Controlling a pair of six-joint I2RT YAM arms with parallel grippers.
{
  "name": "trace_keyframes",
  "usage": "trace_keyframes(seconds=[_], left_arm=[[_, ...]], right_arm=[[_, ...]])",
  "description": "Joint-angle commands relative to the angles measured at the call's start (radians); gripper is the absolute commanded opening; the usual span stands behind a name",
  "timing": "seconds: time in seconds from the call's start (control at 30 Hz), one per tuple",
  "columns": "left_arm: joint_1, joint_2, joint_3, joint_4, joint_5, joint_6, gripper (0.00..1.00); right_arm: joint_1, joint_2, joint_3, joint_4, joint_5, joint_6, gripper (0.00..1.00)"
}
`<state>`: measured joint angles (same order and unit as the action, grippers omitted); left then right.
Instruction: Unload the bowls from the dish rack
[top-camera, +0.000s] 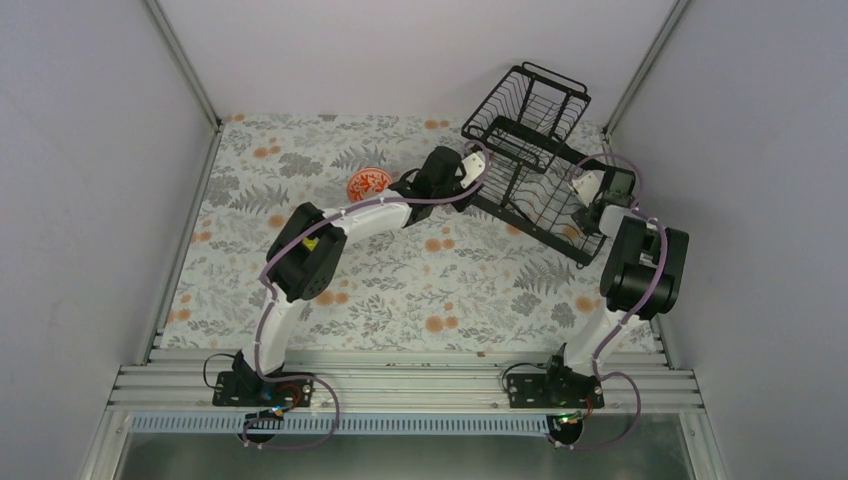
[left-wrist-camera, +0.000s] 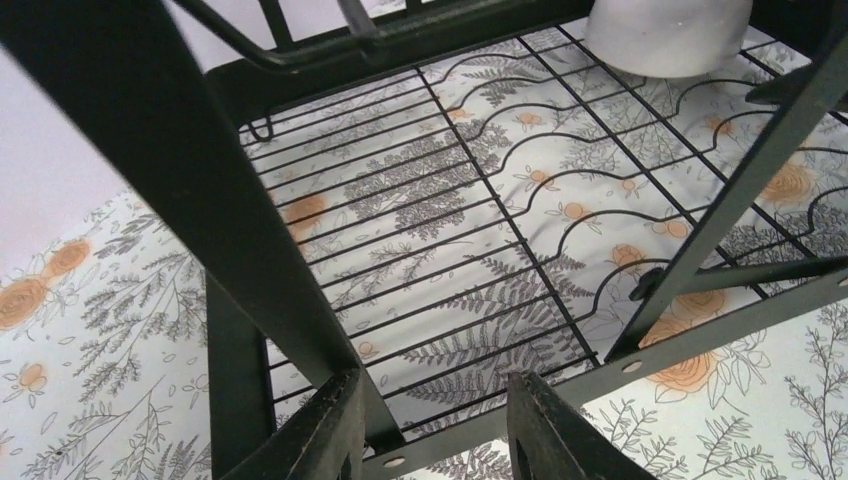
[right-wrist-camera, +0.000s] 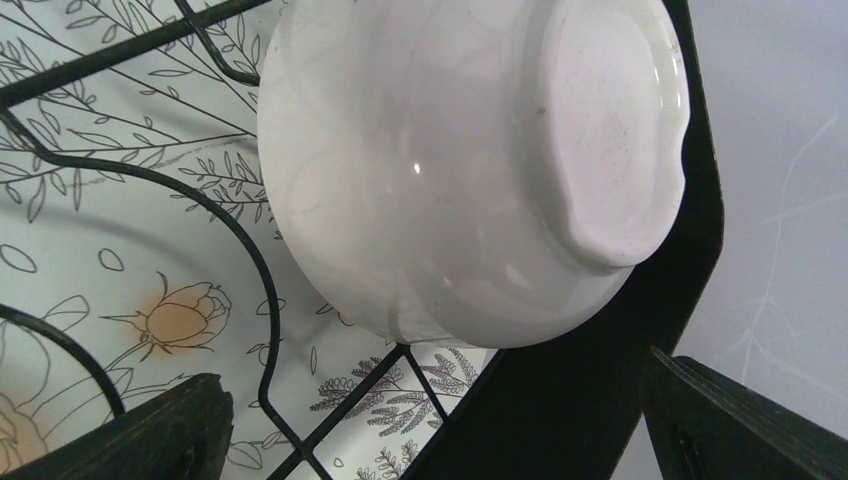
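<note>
Left gripper (left-wrist-camera: 432, 430): part open, with a clear gap between the fingers (left-wrist-camera: 335, 425). A corner post of the dish rack (left-wrist-camera: 220, 230) comes down into that gap, hard by the finger on the left of the wrist view. The other finger looks free of it, and we see no clamp on anything. Past the fingertips is the rack's wire floor, with the flowered table (left-wrist-camera: 90, 330) showing through it. A white bowl (left-wrist-camera: 668, 35) sits upside down at the far right of that floor.

Right gripper (right-wrist-camera: 435, 430): fingers spread wide, holding nothing. The white bowl sits just ahead of it, between the two fingertips and touching neither. It is bottom-up and tilted, with the foot ring facing the camera. Its right side leans on the rack's thick black frame, and its rim is down toward the wires.

From above, the rack sits far right on the table, skewed to the table edges. The left arm reaches across to its left side, and the right arm is at its near right end. A patterned bowl (top-camera: 368, 184), red-orange on white, stands upright on the table just left of the left arm's wrist, apart from the rack.
</note>
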<state>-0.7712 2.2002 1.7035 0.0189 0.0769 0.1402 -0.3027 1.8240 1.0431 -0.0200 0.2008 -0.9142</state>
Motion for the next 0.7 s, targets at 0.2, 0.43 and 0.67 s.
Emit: trace_keyframes(seconds=[0.2,0.43,0.67], left_arm=[[0.001,0.005,-0.01,0.131,-0.071,-0.032,0.31],[0.001,0.009,-0.022,0.156,-0.103,-0.037,0.18],[0.001,0.009,-0.053,0.194,-0.126,-0.047,0.02]], right_arm=[[-0.01,-0.009,0.034,0.002,-0.02,0.03,1.0],[-0.012,-0.028,0.033,-0.009,-0.026,0.031,1.0],[-0.013,-0.033,0.035,-0.016,-0.03,0.038,1.0]])
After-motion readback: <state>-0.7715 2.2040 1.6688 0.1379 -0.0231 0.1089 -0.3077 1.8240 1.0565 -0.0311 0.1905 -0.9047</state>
